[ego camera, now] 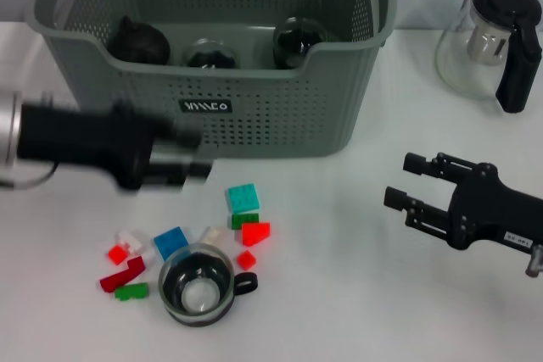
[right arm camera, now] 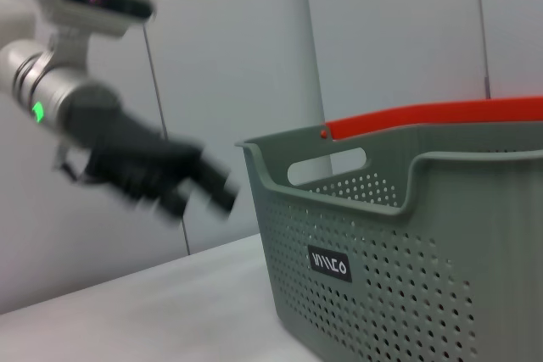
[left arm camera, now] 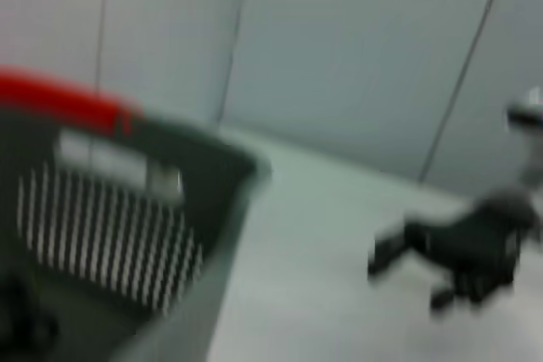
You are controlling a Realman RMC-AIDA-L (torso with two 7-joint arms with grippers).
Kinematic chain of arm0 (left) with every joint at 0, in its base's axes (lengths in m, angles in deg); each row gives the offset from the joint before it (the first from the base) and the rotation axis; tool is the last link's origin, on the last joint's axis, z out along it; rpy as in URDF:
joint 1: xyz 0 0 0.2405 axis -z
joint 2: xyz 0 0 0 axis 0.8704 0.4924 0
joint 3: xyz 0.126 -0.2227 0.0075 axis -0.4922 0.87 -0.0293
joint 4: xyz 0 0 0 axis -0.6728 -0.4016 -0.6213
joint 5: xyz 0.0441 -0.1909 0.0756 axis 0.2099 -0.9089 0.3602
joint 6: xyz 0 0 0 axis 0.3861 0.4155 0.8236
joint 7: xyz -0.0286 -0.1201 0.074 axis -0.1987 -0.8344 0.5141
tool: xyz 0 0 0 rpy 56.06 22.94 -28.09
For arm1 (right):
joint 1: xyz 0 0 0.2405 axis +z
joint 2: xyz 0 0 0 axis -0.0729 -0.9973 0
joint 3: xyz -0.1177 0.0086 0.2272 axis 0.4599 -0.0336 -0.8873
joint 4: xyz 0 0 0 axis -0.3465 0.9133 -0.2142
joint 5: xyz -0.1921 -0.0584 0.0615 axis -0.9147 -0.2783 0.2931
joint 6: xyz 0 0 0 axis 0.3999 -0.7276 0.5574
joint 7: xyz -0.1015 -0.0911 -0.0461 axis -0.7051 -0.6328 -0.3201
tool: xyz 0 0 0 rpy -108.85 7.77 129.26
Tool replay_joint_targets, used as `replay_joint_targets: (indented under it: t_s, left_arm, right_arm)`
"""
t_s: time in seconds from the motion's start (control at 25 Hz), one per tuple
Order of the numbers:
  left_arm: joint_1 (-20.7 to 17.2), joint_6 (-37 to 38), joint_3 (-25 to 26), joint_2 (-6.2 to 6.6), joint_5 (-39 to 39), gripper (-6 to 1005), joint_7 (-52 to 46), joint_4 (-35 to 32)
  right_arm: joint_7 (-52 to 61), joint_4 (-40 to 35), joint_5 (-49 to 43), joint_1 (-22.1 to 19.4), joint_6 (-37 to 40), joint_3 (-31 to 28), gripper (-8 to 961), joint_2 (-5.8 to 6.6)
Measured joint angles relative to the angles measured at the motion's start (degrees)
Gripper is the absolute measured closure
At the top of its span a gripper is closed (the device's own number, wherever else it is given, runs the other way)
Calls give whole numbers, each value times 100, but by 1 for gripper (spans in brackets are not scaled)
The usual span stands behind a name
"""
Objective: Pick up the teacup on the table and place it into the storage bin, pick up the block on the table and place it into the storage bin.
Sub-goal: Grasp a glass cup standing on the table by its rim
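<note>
Head view | teacup just below left hand | hand's grip blurred, part open

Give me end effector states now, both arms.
Left end effector: in front of the bin, above the blocks; part open.
Right end effector: open, empty, over bare table right of the bin.

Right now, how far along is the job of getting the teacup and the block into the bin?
Some dark items already sit in the storage bin. The teacup and the blocks around it are on the table, untouched. The left gripper is in front of the bin, above the blocks, holding nothing visible. The right gripper waits open to the side. Both picks remain.
</note>
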Motion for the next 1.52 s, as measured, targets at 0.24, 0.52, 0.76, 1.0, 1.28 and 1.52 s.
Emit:
replay_joint_targets:
  t_s: [0.24,0.52,0.76,1.0,1.28,1.52]
  left_arm:
    - [-99,27,-310,-126,1016,521,-6,-255]
    - [-97,-171,-1267,-342,1626,521,-610,-963]
    - [-103,-447,-2414,-450,2048,521,-1367,-1375]
    - [-60,-723,-3335,-476,2244,521,-1841,-1426]
    - [-62,-1166,-3972,-498,2396,522,-2164,-1395]
    - [-69,-1347,-4097,-499,2490,522,-2224,-1392]
  right_arm:
    - [54,4,-1,1,-110,37,309,7]
    - [380,-54,-323,46,-135,3,308,56]
    - [417,-64,-350,60,-186,5,308,46]
    - [420,-67,-352,62,-194,-1,307,52]
    - [421,-66,-352,62,-255,-4,307,48]
    - [421,-60,-343,62,-291,-4,308,50]
